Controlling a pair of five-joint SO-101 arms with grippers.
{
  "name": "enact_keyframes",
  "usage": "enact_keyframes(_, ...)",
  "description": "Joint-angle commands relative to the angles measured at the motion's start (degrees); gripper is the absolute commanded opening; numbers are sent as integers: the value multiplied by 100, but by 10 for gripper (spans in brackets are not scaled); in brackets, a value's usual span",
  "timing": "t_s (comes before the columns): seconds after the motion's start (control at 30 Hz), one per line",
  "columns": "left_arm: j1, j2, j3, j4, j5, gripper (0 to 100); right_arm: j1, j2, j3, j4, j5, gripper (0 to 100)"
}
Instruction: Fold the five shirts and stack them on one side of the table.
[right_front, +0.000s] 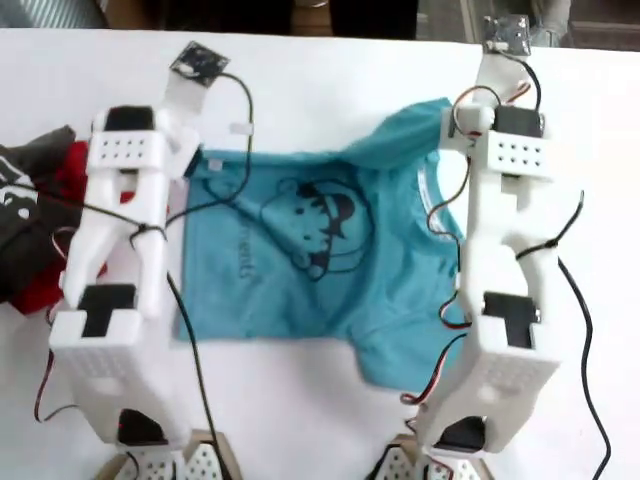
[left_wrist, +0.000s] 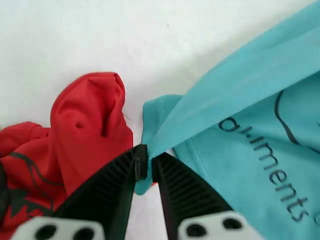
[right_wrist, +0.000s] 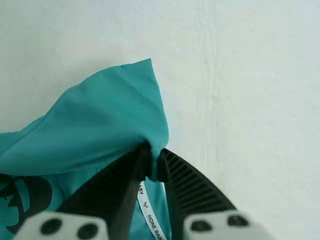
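Teal shirt (right_front: 300, 265) lies on my counter (right_front: 330, 80). I see the left claw (left_wrist: 148, 167) clamped on its left edge, the right claw (right_wrist: 152, 162) clamped on its far-right corner.

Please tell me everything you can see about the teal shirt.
The teal shirt looks like soft knit cloth, with a dark cartoon print and lettering. It lies print up, mostly flat, on the white table, one short sleeve spread out. The left claw pinches its hem edge; the right claw pinches cloth by the neck label.
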Motion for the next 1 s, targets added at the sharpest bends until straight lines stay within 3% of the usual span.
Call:
enact_keyframes(0.0, 70, -308, -576, 545, -299, 24, 119, -611, -343, 163, 273, 20)
enact_keyframes(0.23, 53, -343, -760, 431, -369, 24, 251, -708, -378, 180, 281, 20)
enact_keyframes(0.43, 53, -387, -1420, 870, -404, 24, 541, -971, -334, 224, 281, 20)
enact_keyframes(0.7, 26, -396, -971, 1213, -809, 24, 505, -1033, -343, 954, 334, 20)
enact_keyframes(0.97, 132, -431, -1165, 2374, -932, 24, 549, -1121, -343, 2009, 659, 20)
